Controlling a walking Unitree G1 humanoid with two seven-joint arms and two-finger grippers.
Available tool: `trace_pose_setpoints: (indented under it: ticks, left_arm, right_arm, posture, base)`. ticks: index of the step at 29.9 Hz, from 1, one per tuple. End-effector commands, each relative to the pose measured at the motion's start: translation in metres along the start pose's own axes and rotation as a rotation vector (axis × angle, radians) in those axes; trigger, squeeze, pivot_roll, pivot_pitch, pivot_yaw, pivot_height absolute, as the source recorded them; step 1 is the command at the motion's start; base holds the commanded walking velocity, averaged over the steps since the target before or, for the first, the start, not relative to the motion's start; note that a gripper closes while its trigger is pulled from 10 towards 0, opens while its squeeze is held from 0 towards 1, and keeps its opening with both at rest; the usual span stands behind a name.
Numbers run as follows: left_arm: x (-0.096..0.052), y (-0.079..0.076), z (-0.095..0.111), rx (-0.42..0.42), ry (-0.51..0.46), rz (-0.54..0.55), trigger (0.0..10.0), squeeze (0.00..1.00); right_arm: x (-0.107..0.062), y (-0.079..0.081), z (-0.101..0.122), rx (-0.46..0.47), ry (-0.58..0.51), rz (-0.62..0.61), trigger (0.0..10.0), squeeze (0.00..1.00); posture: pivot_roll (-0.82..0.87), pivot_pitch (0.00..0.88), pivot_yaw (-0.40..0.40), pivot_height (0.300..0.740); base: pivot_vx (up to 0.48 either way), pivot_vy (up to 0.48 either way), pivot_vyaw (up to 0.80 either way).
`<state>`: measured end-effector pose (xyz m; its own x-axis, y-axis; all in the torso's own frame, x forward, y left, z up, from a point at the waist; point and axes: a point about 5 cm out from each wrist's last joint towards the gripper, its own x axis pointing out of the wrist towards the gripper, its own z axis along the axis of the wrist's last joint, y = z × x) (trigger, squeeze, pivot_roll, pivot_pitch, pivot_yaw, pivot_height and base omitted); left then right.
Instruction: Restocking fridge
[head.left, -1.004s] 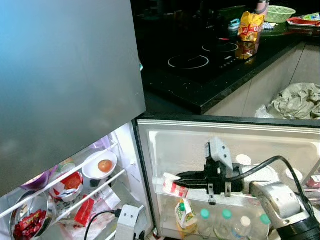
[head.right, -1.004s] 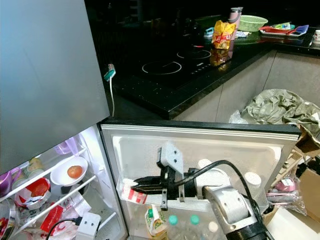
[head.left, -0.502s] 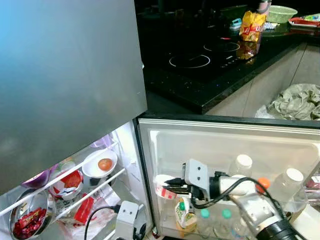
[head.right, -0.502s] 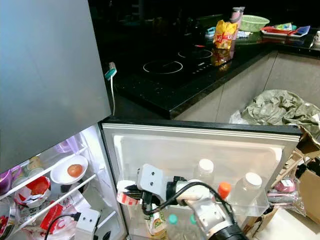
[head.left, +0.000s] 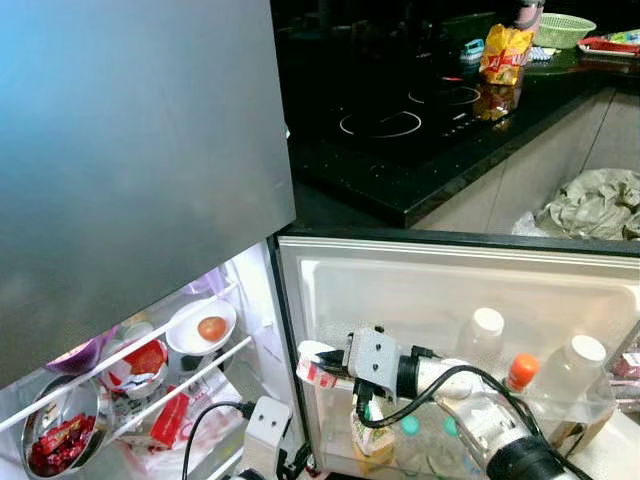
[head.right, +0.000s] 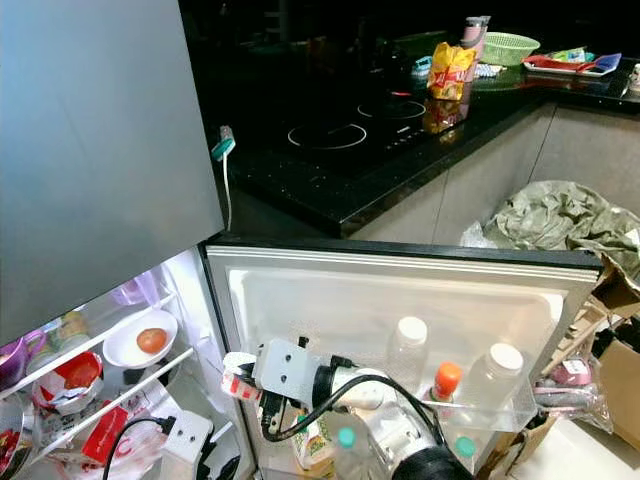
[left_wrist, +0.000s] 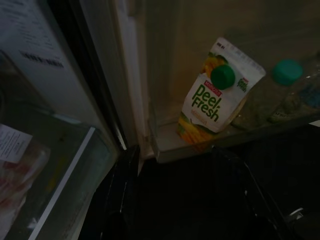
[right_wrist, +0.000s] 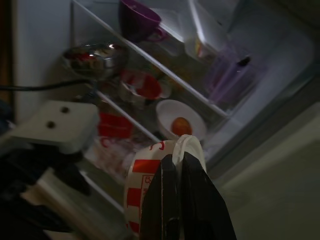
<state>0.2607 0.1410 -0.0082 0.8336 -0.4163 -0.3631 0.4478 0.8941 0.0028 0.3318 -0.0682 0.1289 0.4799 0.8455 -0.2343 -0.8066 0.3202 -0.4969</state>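
the right gripper (head.left: 325, 372) has swung left off the door shelf (head.left: 560, 405), fingers pinched on the red-and-white cup (head.left: 312, 364), now at the door's hinge edge, still in front of the fridge door. left gripper (left_wrist: 180, 200) idles low, fingers apart.

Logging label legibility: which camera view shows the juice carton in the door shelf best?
The left wrist view: the juice carton appears whole there, with its green cap and Peel Fresh label readable. In the left eye view the carton sits low, partly behind the right gripper's cable; in the right eye view it is only partly hidden.
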Motion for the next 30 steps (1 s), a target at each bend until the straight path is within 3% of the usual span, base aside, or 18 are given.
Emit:
trace_pose_setpoints:
  ticks: [1, 7, 14, 16, 18, 25, 30]
  left_arm:
    - [-0.004, 0.002, -0.004, 0.004, 0.008, 0.0, 10.0, 0.0]
    - [-0.007, 0.0, -0.005, 0.002, 0.001, -0.005, 10.0, 0.0]
    - [-0.009, 0.001, -0.005, 0.001, -0.005, -0.006, 10.0, 0.0]
    - [-0.011, 0.002, -0.007, 0.004, -0.003, -0.006, 10.0, 0.0]
    - [-0.011, 0.002, -0.007, 0.005, -0.001, -0.007, 10.0, 0.0]
    - [-0.01, 0.002, -0.003, 0.014, -0.016, -0.018, 10.0, 0.0]
    - [-0.007, -0.001, 0.015, 0.017, -0.109, -0.056, 10.0, 0.0]
  right_arm:
    - [-0.004, -0.002, -0.013, -0.007, 0.067, -0.042, 10.0, 0.0]
    - [-0.007, -0.019, -0.014, -0.076, 0.066, -0.201, 10.0, 0.0]
    - [-0.009, -0.028, -0.006, -0.03, -0.002, -0.227, 10.0, 0.0]
    - [-0.009, -0.033, 0.003, 0.016, -0.071, -0.204, 10.0, 0.0]
    - [-0.009, -0.035, 0.005, -0.002, -0.076, -0.205, 10.0, 0.0]
    - [-0.008, -0.037, -0.006, -0.065, -0.002, -0.287, 10.0, 0.0]
    - [-0.006, -0.038, -0.009, -0.136, 0.035, -0.316, 10.0, 0.0]
  posture:
    - [-0.09, 0.131, 0.048, 0.74]
    - [-0.08, 0.132, 0.04, 0.74]
    - [-0.07, 0.129, 0.038, 0.74]
    - [-0.07, 0.124, 0.041, 0.74]
    - [-0.07, 0.124, 0.042, 0.74]
    - [-0.07, 0.129, 0.044, 0.74]
    - [-0.06, 0.15, 0.037, 0.74]
  base:
    - [0.0, 0.0, 0.0]
    - [0.0, 0.0, 0.0]
    - [0.0, 0.0, 0.0]
    - [0.0, 0.0, 0.0]
    - [0.0, 0.0, 0.0]
    - [0.0, 0.0, 0.0]
    - [0.0, 0.0, 0.0]
